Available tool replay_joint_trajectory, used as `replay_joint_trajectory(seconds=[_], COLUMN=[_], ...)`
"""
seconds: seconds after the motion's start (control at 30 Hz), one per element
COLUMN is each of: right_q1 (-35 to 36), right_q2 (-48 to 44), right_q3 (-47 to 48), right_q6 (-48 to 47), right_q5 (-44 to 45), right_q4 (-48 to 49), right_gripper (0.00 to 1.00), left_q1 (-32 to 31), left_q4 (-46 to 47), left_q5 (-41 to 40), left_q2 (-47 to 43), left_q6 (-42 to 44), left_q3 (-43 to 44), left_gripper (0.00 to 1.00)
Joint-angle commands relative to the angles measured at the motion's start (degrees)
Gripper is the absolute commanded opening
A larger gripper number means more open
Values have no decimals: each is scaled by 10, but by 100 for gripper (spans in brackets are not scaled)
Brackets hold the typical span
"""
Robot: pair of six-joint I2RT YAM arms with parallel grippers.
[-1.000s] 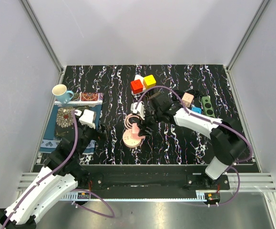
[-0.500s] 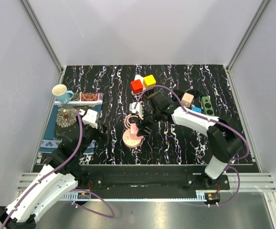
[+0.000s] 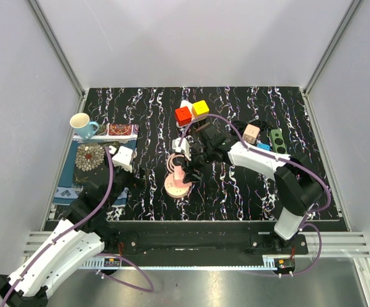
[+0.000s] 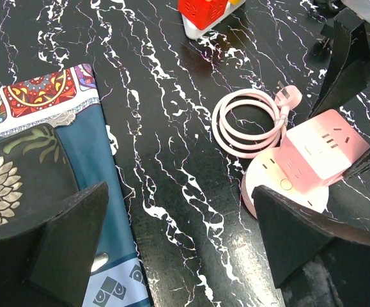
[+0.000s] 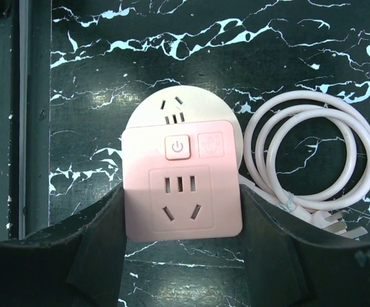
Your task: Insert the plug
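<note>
A pink socket cube [image 3: 181, 173] is held tilted just above a round pink base [image 3: 172, 187] at the table's middle. Its coiled pink cord [image 3: 176, 160] lies just behind it, and the plug [image 5: 328, 221] rests loose on the table by the coil. My right gripper [image 3: 188, 168] sits over the cube; in the right wrist view its fingers [image 5: 101, 230] press both sides of the cube [image 5: 182, 160]. My left gripper [image 3: 128, 174] is open and empty over the mat's right edge. In the left wrist view the left gripper [image 4: 179, 195] is left of the cube [image 4: 319, 150].
A patterned mat [image 3: 98, 160] and a cup [image 3: 82, 123] are at the left. Red and yellow blocks [image 3: 191, 112] stand at the back middle. A beige cube [image 3: 252, 133], a blue piece [image 3: 263, 147] and a green strip [image 3: 277, 141] are at the right.
My right gripper has barely moved and still holds the pink cube. My left gripper has moved slightly right toward the socket.
</note>
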Motion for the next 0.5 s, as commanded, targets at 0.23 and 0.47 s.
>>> replay_joint_trajectory(seconds=[0.23,0.47], right_q1=[0,3], right_q2=[12,14], right_q3=[23,15], right_q6=[-53,-64], right_q5=[32,35], right_q4=[-64,-75], right_gripper=[14,13], left_q1=[4,4], left_q4=[28,30], left_q5=[18,25], left_q2=[4,10], left_q6=[13,14], left_q3=[0,0], left_gripper=[99,99])
